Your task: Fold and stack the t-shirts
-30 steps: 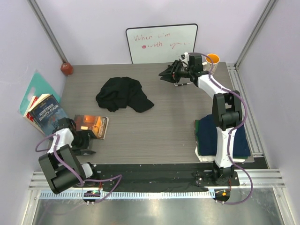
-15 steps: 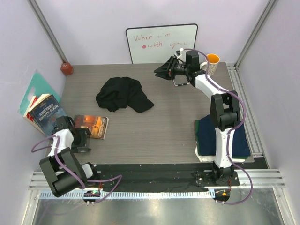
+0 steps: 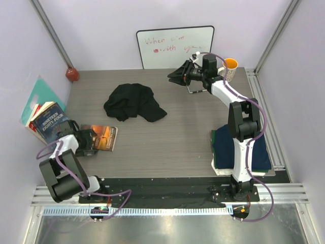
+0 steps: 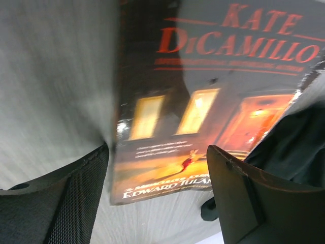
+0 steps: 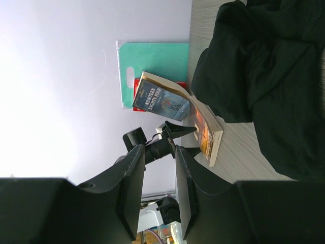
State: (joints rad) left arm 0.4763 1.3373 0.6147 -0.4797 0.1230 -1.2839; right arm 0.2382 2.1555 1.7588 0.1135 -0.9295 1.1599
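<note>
Black t-shirt [image 3: 133, 101]: bearing from grippers

Black t-shirt lies crumpled mid-table, no clear long axis, at 8 o'clock from the right gripper [image 3: 172, 77], the nearer one: jaws slightly parted, empty. Left gripper [image 3: 90, 141], jaws wide, hovers over a book [image 3: 105, 136].

Near and right of the crumpled black t-shirt [image 3: 133, 101], the grey wood-grain surface [image 3: 167, 145] lies bare as far as the folded navy shirts [image 3: 260, 152]. Near-left of it, the flat orange-covered paperback book [image 3: 103, 136] and the left tool [image 3: 89, 139] block the way. Behind-right, the right tool [image 3: 175, 77] hangs before the whiteboard [image 3: 175, 47].
</note>
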